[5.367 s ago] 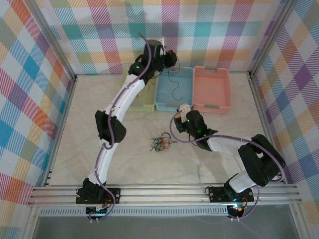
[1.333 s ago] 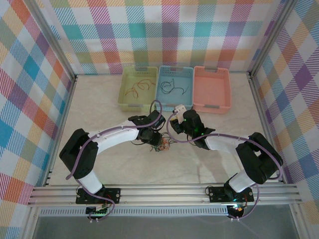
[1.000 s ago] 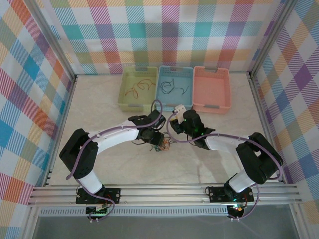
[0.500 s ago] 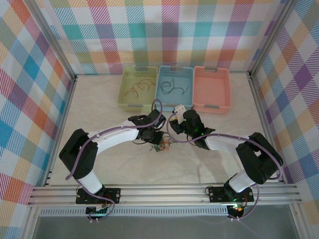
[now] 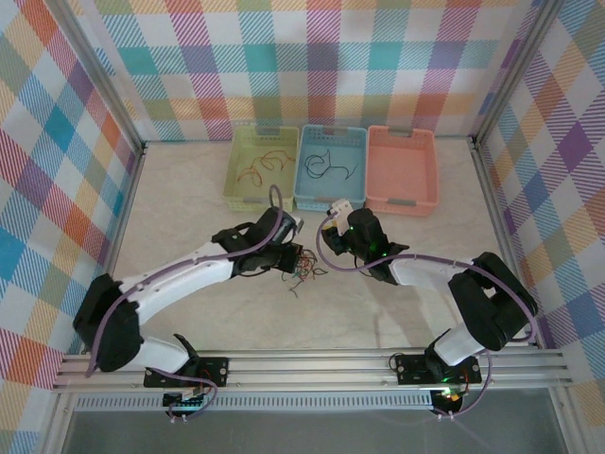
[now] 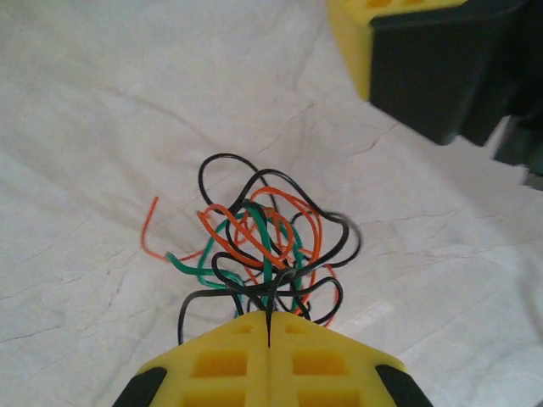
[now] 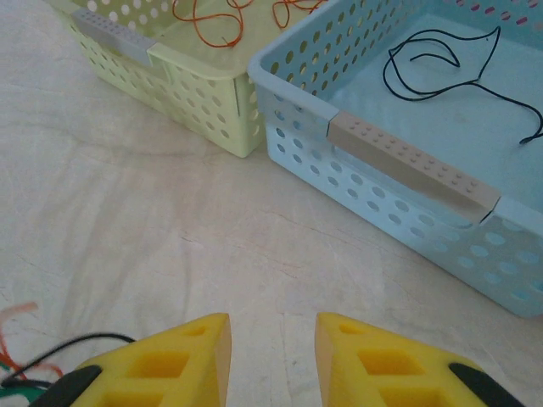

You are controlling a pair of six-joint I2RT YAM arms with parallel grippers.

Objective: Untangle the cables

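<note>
Trouble, judged from here, runs from the whole bunch down to a single wire. The cables (image 6: 263, 246) form one clump of black, orange, green and red loops over the worktop (image 6: 102, 102); I cannot tell whether the clump rests on it or hangs just above. The left tool (image 6: 268, 329) is pressed together, pinching what looks like one black strand (image 6: 270, 297) at the clump's near edge.

If that tool pulls, the likeliest failure is the entire clump riding along with the strand. The loops cross through one another and nothing pins the rest down. The right tool (image 7: 271, 339) stands partly spread with nothing between its tips. It is aimed toward the blue basket (image 7: 407, 165), so it gives no hold against the pull.

A smaller risk is the thin strand sliding out, since the pinch sits at the very ends of the tips.

The clump lies directly ahead of the left tool, touching its tips and fanning away from them. From overhead it sits between the two tools. In the right wrist view a few strands show at the lower left, just beside that tool's left finger (image 7: 182, 356).
</note>
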